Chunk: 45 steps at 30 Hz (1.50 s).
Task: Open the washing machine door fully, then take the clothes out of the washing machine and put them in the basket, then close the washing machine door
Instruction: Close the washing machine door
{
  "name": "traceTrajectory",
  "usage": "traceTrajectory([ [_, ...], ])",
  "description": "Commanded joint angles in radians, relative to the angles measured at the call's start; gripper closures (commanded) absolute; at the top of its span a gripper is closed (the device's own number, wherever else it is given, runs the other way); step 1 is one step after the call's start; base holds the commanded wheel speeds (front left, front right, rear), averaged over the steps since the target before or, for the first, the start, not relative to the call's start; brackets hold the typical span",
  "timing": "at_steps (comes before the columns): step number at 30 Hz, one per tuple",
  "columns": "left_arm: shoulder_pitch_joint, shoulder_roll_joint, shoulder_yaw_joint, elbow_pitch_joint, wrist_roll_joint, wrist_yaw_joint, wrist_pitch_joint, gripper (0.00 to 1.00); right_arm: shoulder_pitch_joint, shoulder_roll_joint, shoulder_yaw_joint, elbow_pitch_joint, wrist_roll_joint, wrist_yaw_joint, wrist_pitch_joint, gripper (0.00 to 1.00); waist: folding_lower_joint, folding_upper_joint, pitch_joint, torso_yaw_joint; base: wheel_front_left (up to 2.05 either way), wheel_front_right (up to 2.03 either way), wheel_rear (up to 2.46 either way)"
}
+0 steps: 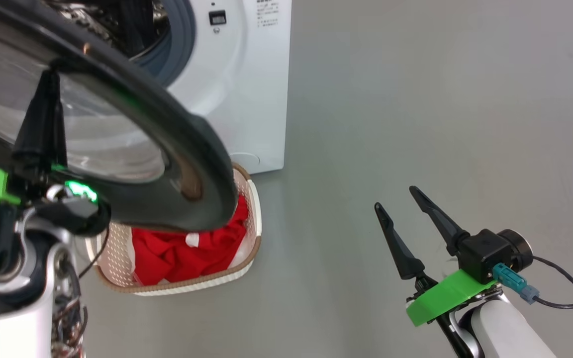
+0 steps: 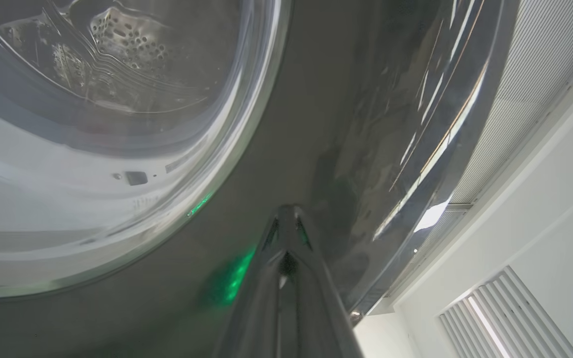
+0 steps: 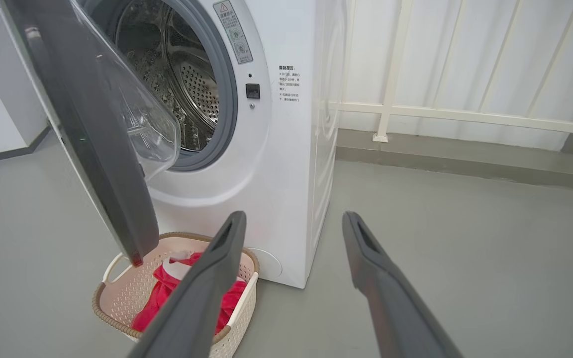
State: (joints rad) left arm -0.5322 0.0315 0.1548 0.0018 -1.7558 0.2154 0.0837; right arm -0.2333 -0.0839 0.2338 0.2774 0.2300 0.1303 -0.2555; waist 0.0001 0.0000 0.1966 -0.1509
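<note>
The washing machine (image 1: 246,99) (image 3: 291,174) stands open, its steel drum (image 3: 187,84) showing no clothes. The washing machine door (image 1: 177,149) (image 3: 92,149) hangs partly swung out, its lower edge over the basket (image 1: 249,256) (image 3: 112,318). Red clothes (image 1: 182,253) (image 3: 159,303) with white trim lie in the basket on the floor in front of the machine. My left gripper (image 1: 49,82) (image 2: 289,213) is shut, its tips against the dark outer rim of the door (image 2: 291,124) beside the glass window. My right gripper (image 1: 396,198) (image 3: 294,216) is open and holds nothing, to the right of the machine.
Grey floor (image 1: 416,99) spreads to the right of the machine. A white railing (image 3: 465,117) and a low ledge run behind it. A grey wall base (image 3: 8,149) lies left of the door. A black cable (image 1: 565,293) trails from my right wrist.
</note>
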Motion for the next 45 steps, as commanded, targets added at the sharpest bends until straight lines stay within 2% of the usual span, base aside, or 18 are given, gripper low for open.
traceTrajectory([
  [1,-0.052,0.019,0.009,-0.012,-0.007,-0.02,-0.007,1.0,-0.028,-0.002,0.013,-0.028,0.011,0.0,-0.006,0.0,-0.0001,0.0,0.021,-0.006,0.0,0.0,0.0],
  [15,-0.269,0.021,-0.007,0.142,-0.001,-0.091,-0.053,1.0,-0.08,-0.011,0.026,-0.04,0.014,0.0,-0.006,0.0,-0.0001,0.0,0.139,-0.032,0.0,0.0,0.0],
  [25,-0.405,0.038,-0.026,0.248,0.024,-0.135,-0.046,1.0,-0.113,-0.017,0.038,-0.051,0.017,0.0,-0.006,0.0,-0.0001,0.0,0.211,-0.038,0.0,0.0,0.0],
  [36,-0.491,0.048,-0.046,0.364,0.048,-0.192,-0.029,1.0,-0.126,-0.019,0.046,-0.04,0.031,0.0,-0.006,0.0,-0.0001,0.0,0.232,-0.052,0.0,0.0,0.0],
  [45,-0.504,0.054,-0.045,0.408,0.053,-0.21,-0.022,1.0,-0.128,-0.016,0.05,-0.037,0.034,0.0,-0.006,0.0,-0.0001,0.0,0.228,-0.058,0.0,0.0,0.0],
])
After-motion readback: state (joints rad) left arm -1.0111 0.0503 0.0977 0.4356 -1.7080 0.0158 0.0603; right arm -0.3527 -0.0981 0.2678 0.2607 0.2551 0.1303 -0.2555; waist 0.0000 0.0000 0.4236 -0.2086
